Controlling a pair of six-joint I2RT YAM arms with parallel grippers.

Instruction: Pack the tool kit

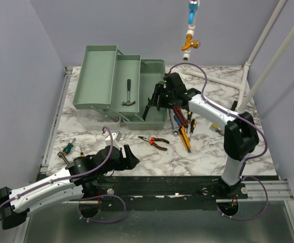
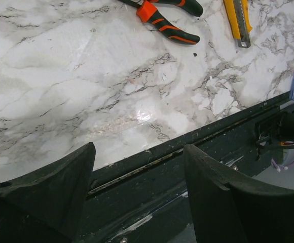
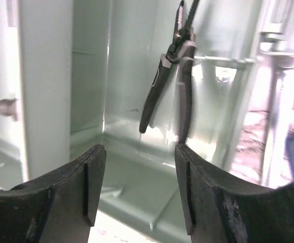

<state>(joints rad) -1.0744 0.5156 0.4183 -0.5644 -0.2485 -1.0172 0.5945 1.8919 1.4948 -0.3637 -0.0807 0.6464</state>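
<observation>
The green toolbox (image 1: 156, 66) stands open at the back left, its trays folded out, and a hammer (image 1: 129, 94) lies in the middle tray. My right gripper (image 1: 156, 100) hangs over the box's deep part. In the right wrist view its jaws (image 3: 141, 149) are open, and black-handled pliers (image 3: 175, 76) stand blurred just beyond the fingertips, inside the box (image 3: 126, 167). One handle ends right at the right fingertip (image 3: 187, 162). My left gripper (image 1: 130, 152) is low near the table's front edge, open and empty (image 2: 139, 149).
Orange-handled pliers (image 1: 153, 142) (image 2: 167, 26) and a yellow utility knife (image 1: 184, 137) (image 2: 238, 20) lie on the marble. More tools (image 1: 180, 119) are piled right of the box. A green screwdriver (image 1: 68, 148) lies at the front left. A black rail (image 2: 197, 147) runs along the front edge.
</observation>
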